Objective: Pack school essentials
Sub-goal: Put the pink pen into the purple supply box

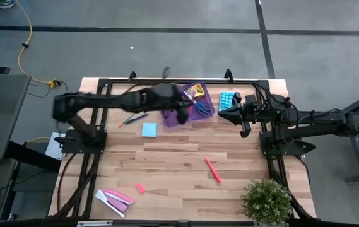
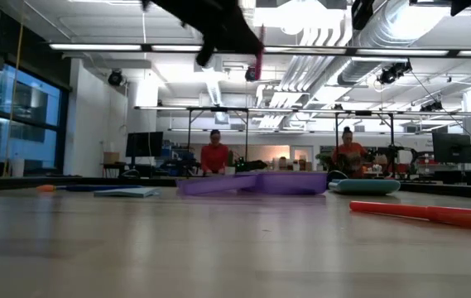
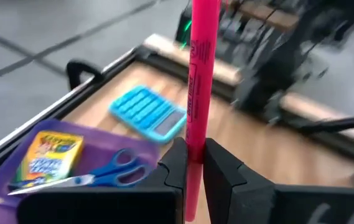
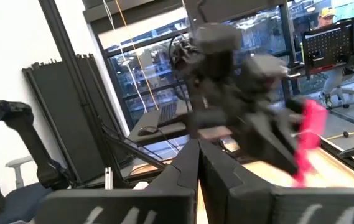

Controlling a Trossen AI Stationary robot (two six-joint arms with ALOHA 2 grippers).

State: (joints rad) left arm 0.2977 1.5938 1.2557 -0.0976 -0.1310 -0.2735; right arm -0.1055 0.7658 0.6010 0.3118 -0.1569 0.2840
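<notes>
My left gripper [image 3: 194, 154] is shut on a pink marker [image 3: 199, 74] and hovers over the purple box [image 1: 170, 118] at the table's far middle, high above it in the low view [image 2: 252, 50]. Inside the box lie the yellow crayon box [image 3: 46, 155] and the blue-handled scissors [image 3: 111, 173]. A light-blue notepad [image 1: 149, 130], two pencils [image 1: 134, 118], a second pink marker [image 1: 212, 170] and a small pink eraser [image 1: 140, 187] lie flat on the table. My right gripper [image 4: 198, 158] is shut and empty, raised to the right of the box [image 1: 233, 113]. My left gripper pinches the pink marker's barrel [image 3: 195, 146] between its two fingers, toward one end of it. The fingers come from the table's left, slanting a little downward, and lie across the marker. The marker stands roughly upright [image 2: 260, 45], lifted clear above the purple box.
A light-blue calculator [image 1: 226, 99] lies just right of the purple box, under my right arm. Flat pink-and-white pieces [image 1: 113, 198] sit at the near left, a potted plant [image 1: 266, 200] at the near right corner. People sit in the room beyond the table [image 2: 215, 156].
</notes>
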